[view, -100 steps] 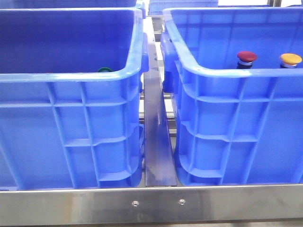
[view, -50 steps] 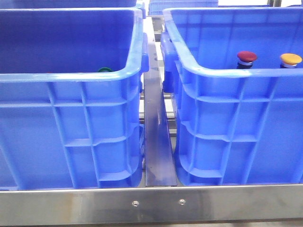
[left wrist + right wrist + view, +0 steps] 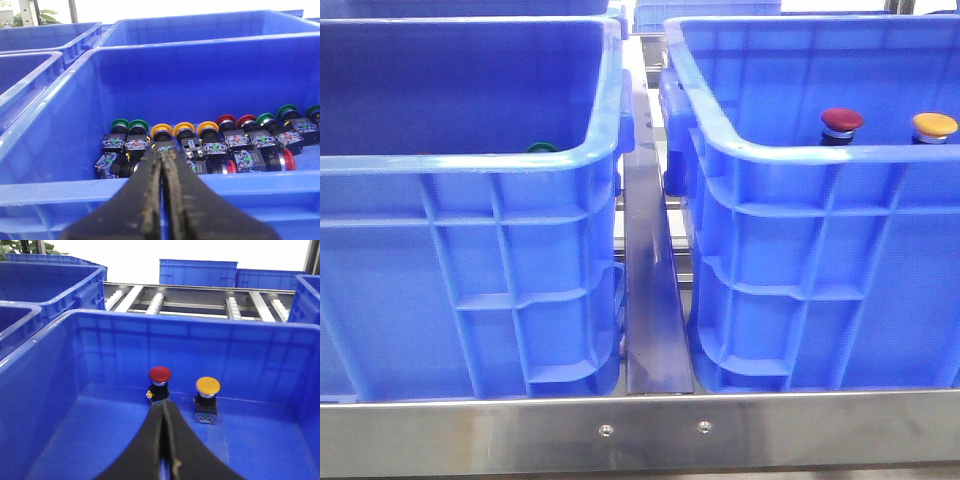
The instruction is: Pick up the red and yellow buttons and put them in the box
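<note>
Nothing had shifted since earlier frames. Red button [image 3: 159, 375] and yellow button [image 3: 207, 386] stood upright inside right box [image 3: 740, 150]. Left fingers [image 3: 161, 172] and right fingers [image 3: 164, 427] clenched, empty, poised above crates.

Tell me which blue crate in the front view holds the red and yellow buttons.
The right-hand blue plastic crate: a red-capped button and a yellow-capped button stand inside; the left-hand crate shows only a green cap.
</note>
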